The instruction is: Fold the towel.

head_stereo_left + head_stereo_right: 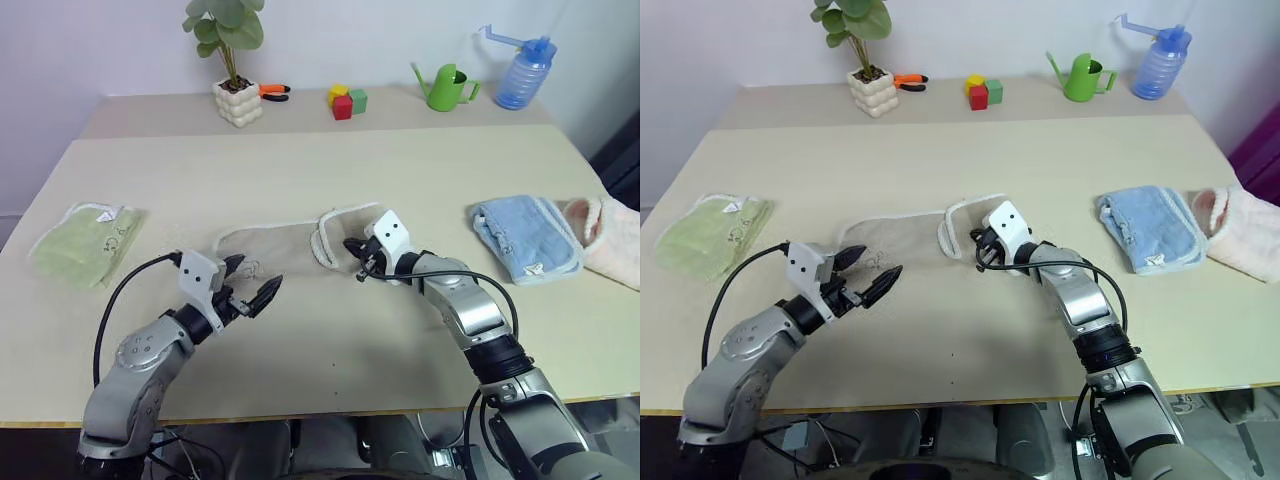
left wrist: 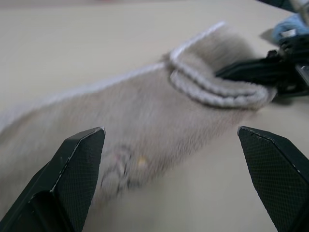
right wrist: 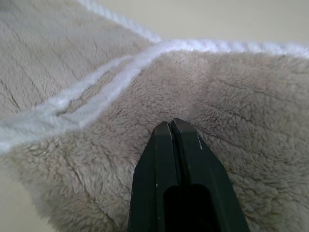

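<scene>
The beige towel lies in a long strip across the middle of the table, its right end folded back on itself with the cream edging showing. My right gripper is at that folded end, shut on the towel, whose pile puckers around the closed fingertips. My left gripper stands wide open, just in front of the towel's left part and clear of it. In the left wrist view the small dark logo shows on the towel between the spread fingers.
A light green towel lies at the table's left, a light blue towel and a pink cloth at the right. Along the back stand a potted plant, orange pliers, coloured blocks, a green watering can and a blue bottle.
</scene>
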